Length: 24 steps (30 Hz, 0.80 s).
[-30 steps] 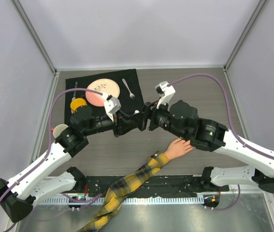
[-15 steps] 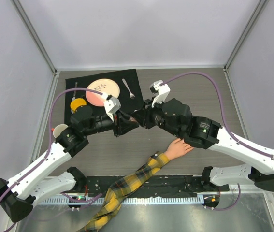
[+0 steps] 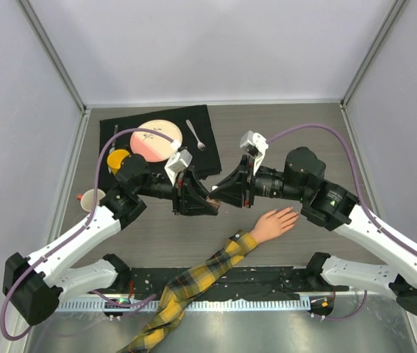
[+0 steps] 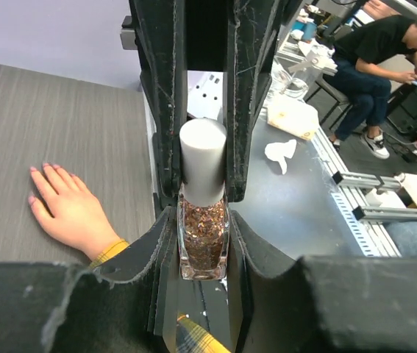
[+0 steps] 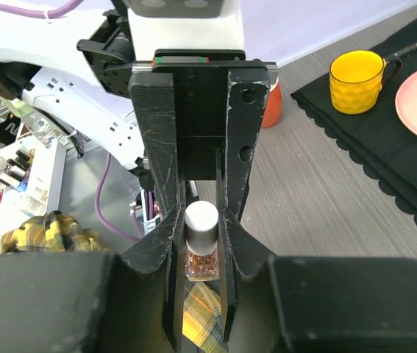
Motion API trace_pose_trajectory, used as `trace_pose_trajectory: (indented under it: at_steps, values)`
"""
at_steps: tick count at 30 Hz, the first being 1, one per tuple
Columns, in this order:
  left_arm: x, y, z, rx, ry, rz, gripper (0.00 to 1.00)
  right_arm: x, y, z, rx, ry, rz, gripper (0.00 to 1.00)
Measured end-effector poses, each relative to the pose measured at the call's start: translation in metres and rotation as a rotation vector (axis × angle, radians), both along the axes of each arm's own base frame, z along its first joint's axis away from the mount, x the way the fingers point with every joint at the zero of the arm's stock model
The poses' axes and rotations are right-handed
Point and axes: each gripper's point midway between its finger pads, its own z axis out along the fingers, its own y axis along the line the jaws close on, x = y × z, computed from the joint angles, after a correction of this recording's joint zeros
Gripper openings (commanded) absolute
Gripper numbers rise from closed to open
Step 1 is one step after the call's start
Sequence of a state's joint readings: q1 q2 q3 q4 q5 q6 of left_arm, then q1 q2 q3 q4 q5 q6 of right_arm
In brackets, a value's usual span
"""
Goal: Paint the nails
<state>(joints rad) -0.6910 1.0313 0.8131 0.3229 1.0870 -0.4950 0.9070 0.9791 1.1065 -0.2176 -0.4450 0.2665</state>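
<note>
A small glass bottle of copper glitter polish (image 4: 203, 235) with a white cap (image 4: 203, 160) stands upright between both grippers, high above the table. My left gripper (image 4: 203, 224) is shut on the glass body. My right gripper (image 5: 201, 220) faces it and is shut on the cap (image 5: 201, 219). In the top view the two grippers meet at the table's middle, left (image 3: 202, 203) and right (image 3: 226, 195). The mannequin hand (image 3: 271, 224) lies flat just right of them, its nails (image 3: 293, 215) pointing right. Its plaid sleeve (image 3: 193, 283) runs to the near edge.
A black mat (image 3: 120, 132) at the back left carries a pink plate (image 3: 157, 140), a yellow cup (image 3: 118, 159) and a fork (image 3: 195, 134). A white cup (image 3: 90, 198) stands beside my left arm. Grey walls enclose three sides.
My right gripper has closed on the bottle's cap. Both grippers, with the bottle, have shifted towards the near side, closer to the hand.
</note>
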Motion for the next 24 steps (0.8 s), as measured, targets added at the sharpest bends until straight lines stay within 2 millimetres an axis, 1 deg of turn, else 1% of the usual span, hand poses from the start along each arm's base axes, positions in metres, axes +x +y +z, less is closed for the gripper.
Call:
trace_pose_trajectory:
  at_steps: [1, 2, 4, 5, 6, 8, 10, 12, 15, 18, 20, 22, 24]
  values:
    - [0.001, 0.001, -0.001, 0.002, -0.003, 0.001, 0.0, 0.001, 0.001, 0.0, -0.003, 0.0, 0.007, 0.35]
    - [0.002, 0.002, -0.002, 0.007, -0.004, 0.012, 0.0, 0.002, 0.001, 0.001, -0.008, 0.002, 0.003, 0.44]
    - [0.01, 0.001, -0.004, 0.018, -0.025, 0.06, 0.0, 0.008, 0.001, 0.002, -0.016, 0.004, -0.031, 0.58]
    - [0.016, 0.0, -0.004, 0.027, -0.037, 0.095, 0.0, 0.015, 0.001, -0.001, -0.031, 0.014, -0.07, 0.68]
    - [0.022, -0.001, -0.006, 0.037, -0.046, 0.13, 0.0, 0.02, 0.001, -0.004, -0.044, 0.025, -0.102, 0.71]
    - [0.038, -0.002, -0.011, 0.07, -0.073, 0.226, 0.0, 0.036, -0.007, -0.007, -0.063, 0.052, -0.219, 0.76]
    - [0.054, 0.001, -0.017, 0.103, -0.094, 0.317, 0.0, 0.049, -0.017, -0.006, -0.063, 0.078, -0.325, 0.77]
    - [0.065, 0.004, -0.022, 0.132, -0.108, 0.384, 0.0, 0.059, -0.025, -0.001, -0.05, 0.105, -0.414, 0.77]
    - [0.075, 0.009, -0.026, 0.157, -0.125, 0.454, 0.0, 0.064, -0.028, 0.009, -0.035, 0.133, -0.497, 0.77]
    - [0.078, 0.013, -0.025, 0.162, -0.132, 0.485, 0.0, 0.061, -0.015, 0.018, -0.04, 0.139, -0.53, 0.73]
    - [0.08, 0.015, -0.023, 0.158, -0.14, 0.501, 0.0, 0.059, -0.006, 0.018, -0.059, 0.137, -0.545, 0.61]
    - [0.08, 0.016, -0.021, 0.153, -0.149, 0.511, 0.0, 0.059, 0.005, 0.012, -0.094, 0.135, -0.56, 0.51]
    - [0.08, 0.018, -0.018, 0.147, -0.158, 0.519, 0.0, 0.061, 0.011, 0.003, -0.128, 0.138, -0.58, 0.49]
